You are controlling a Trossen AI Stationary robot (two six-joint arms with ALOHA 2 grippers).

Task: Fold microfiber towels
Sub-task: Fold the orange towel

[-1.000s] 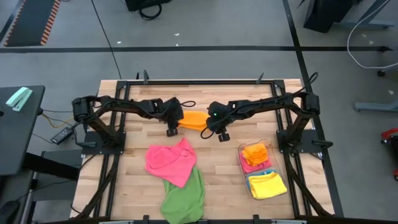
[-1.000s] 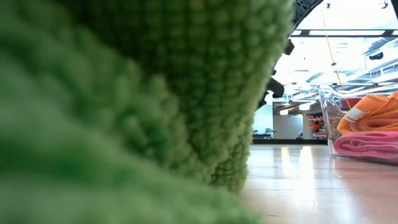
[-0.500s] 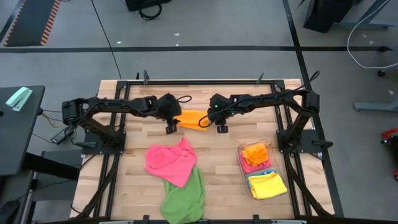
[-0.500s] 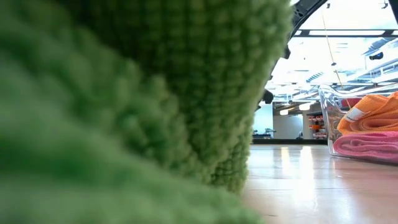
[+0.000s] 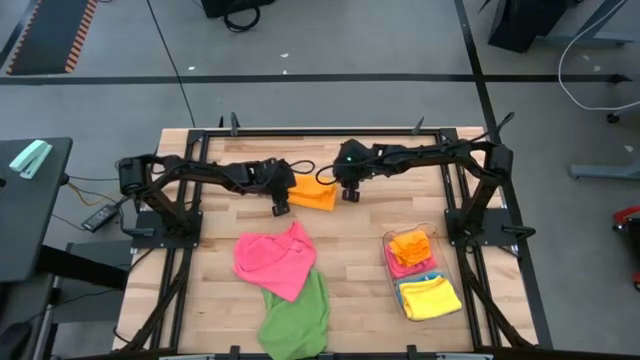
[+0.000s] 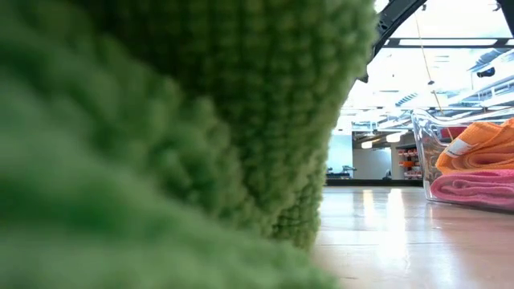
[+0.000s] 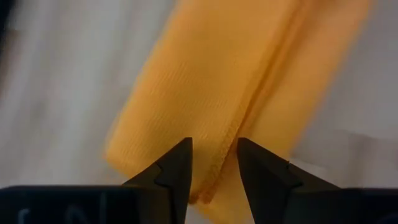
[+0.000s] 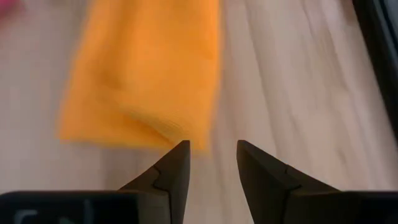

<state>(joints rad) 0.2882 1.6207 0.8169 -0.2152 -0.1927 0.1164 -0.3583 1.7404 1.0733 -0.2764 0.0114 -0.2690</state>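
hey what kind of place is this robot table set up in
Probably a robotics lab or workshop: a framed wooden table stands on a bare grey floor marked with tape lines, cables trail across it, and ceiling strip lights show behind.

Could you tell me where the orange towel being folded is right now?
In the high view, the orange towel lies at the table's far middle, between the left gripper and right gripper.

The folded orange microfiber cloth looks soft and matt, with a fine weave and a stitched hem. The pale wooden table top is smooth with slight shine. The green towel has rough, nubby loops.
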